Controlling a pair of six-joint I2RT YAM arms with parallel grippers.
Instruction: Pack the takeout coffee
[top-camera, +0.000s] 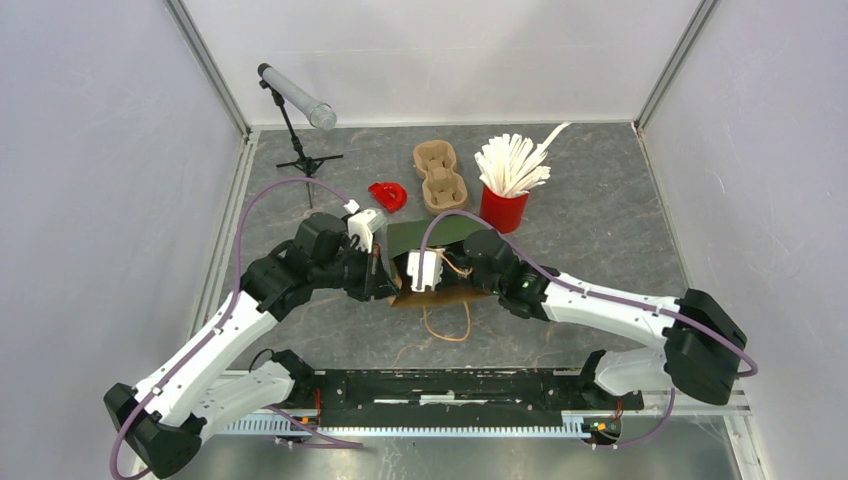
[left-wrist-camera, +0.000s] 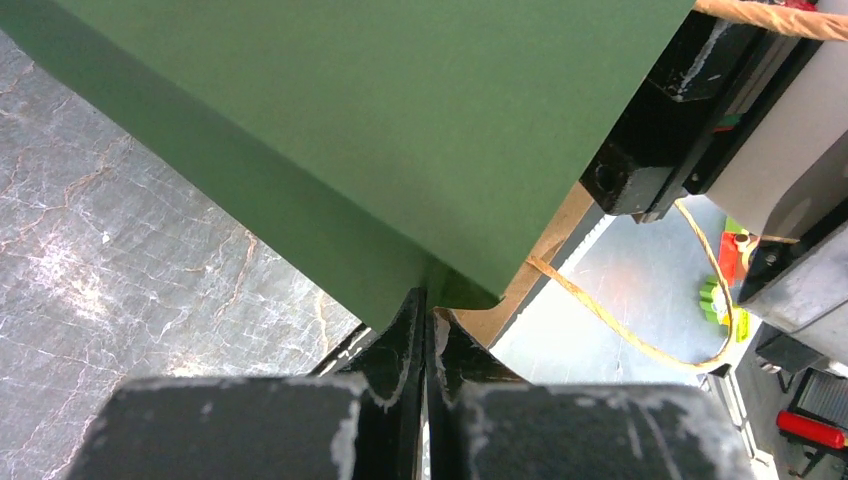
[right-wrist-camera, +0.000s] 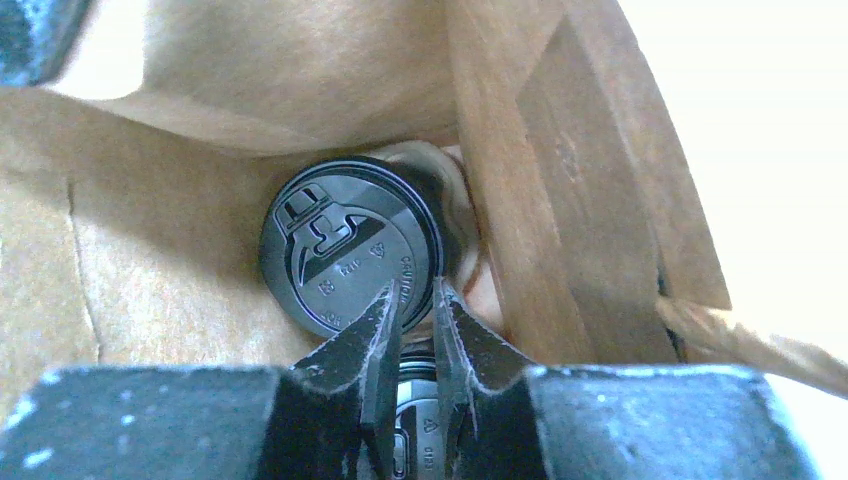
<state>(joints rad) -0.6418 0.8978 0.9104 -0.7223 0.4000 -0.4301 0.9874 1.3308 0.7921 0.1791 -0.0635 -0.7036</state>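
Observation:
A green paper bag (top-camera: 445, 232) with a brown inside (right-wrist-camera: 200, 230) lies on the table with its mouth toward the arms. My left gripper (top-camera: 385, 278) is shut on the bag's edge (left-wrist-camera: 440, 285) and holds the mouth open. My right gripper (right-wrist-camera: 415, 295) reaches inside the bag; in the top view only its wrist (top-camera: 424, 270) shows. Its fingers stand a narrow gap apart between two black-lidded coffee cups: one lid (right-wrist-camera: 345, 245) beyond the tips, a second lid (right-wrist-camera: 418, 420) below them. They seem to pinch the pale pulp carrier (right-wrist-camera: 450, 165) holding the cups.
An empty pulp cup carrier (top-camera: 440, 175) lies at the back. A red cup of white stirrers (top-camera: 505, 200) stands to its right, a red object (top-camera: 388, 195) to its left. A microphone stand (top-camera: 297, 150) is at the back left. The bag's twine handle (top-camera: 447, 322) trails toward the arms.

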